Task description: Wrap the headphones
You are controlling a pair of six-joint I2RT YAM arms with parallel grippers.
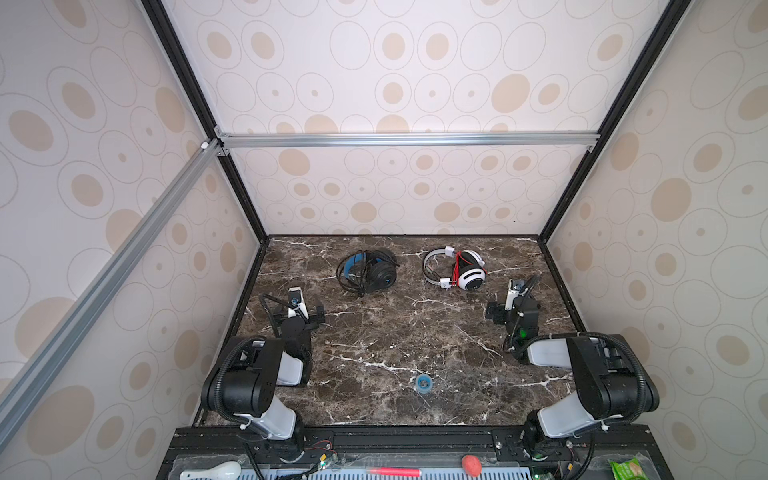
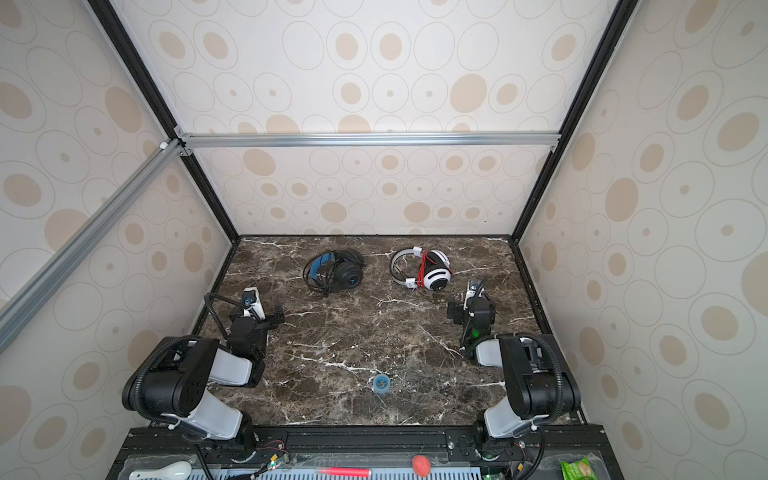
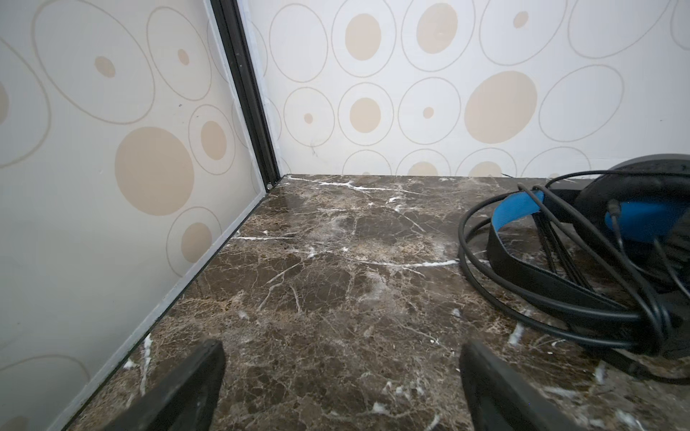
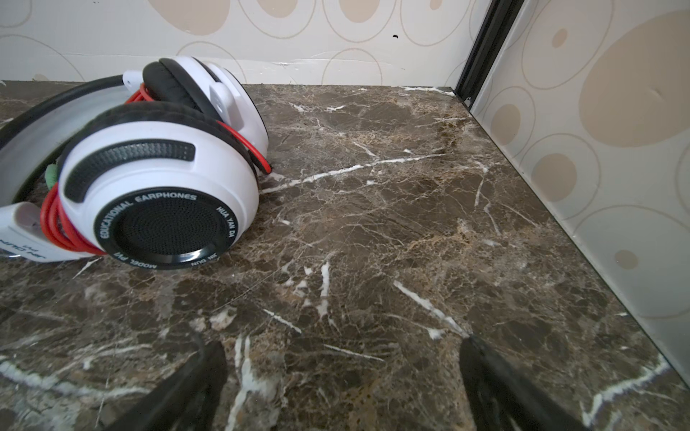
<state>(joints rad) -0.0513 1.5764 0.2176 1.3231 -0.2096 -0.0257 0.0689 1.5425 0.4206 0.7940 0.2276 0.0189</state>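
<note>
Black headphones (image 1: 368, 270) near white headphones (image 1: 457, 270) at far side of table (image 1: 374, 340), left pincer (image 3: 341, 349) spread wide, empty, right pincer (image 4: 341, 347) spread wide, empty

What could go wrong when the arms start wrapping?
The thin black cord lies in loose loops across the black headphones; the left gripper may snag several and drag them. The red cord hugs the cups of the white headphones; the right gripper may shove them instead.

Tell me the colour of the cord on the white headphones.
Red. The cord on the white headphones shows best in the right wrist view.
</note>
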